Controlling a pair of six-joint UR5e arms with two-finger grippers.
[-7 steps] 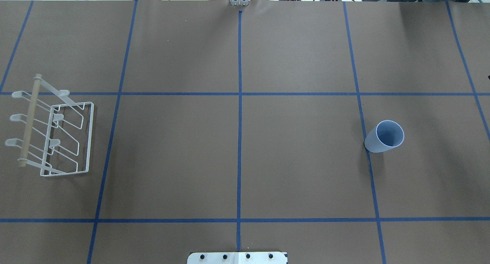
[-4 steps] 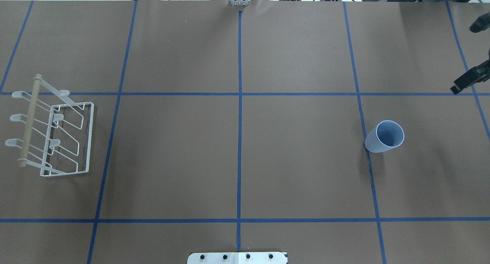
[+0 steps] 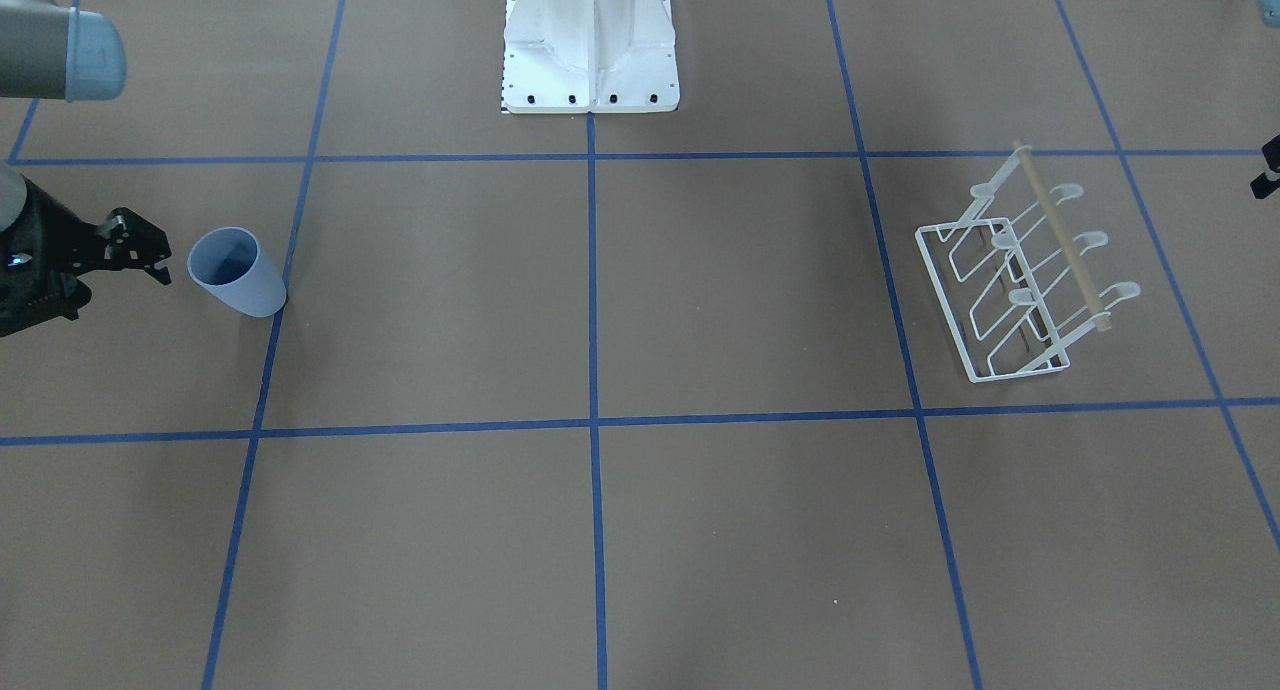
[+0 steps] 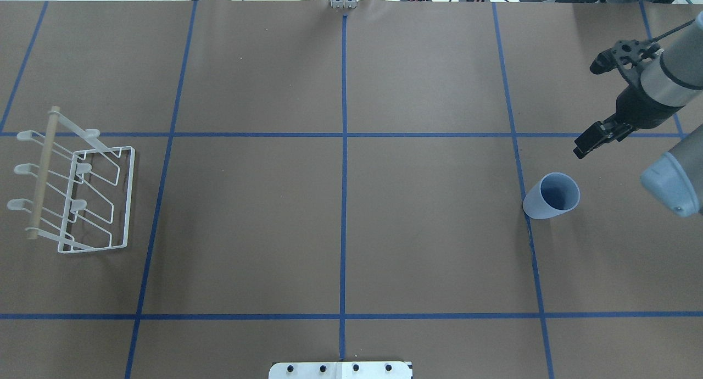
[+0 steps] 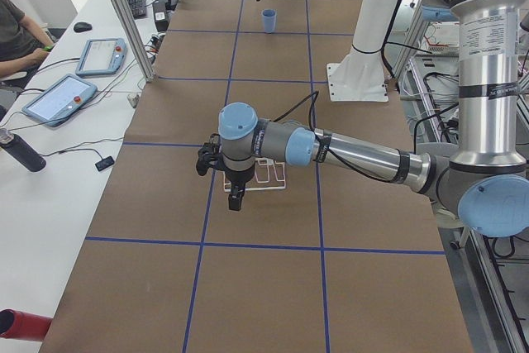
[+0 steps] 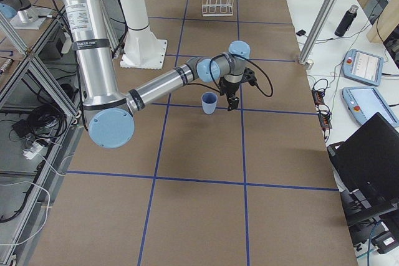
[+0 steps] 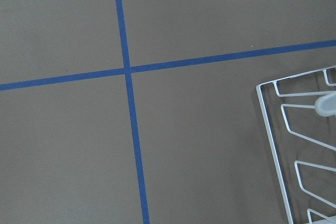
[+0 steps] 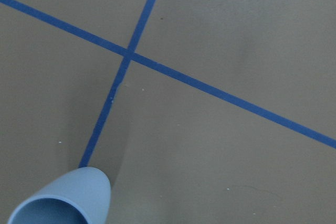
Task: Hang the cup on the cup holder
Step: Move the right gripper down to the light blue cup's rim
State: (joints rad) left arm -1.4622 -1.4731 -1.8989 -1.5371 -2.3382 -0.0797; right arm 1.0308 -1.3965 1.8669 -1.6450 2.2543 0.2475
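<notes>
Right pincer (image 4: 586,110), spread wide and empty, hovers near the upright cup (image 4: 551,196).

Upright light-blue cup (image 4: 551,195) stands far from white 6-prong cup holder (image 4: 74,187).

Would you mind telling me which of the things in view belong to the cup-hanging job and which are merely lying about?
Belong to the job:
light-blue cup, upright on the table
white wire cup holder
right gripper, open, near the cup

Just lying about:
white pedestal base
touchscreen pendants on the side table
dark bottle
laptop
</notes>
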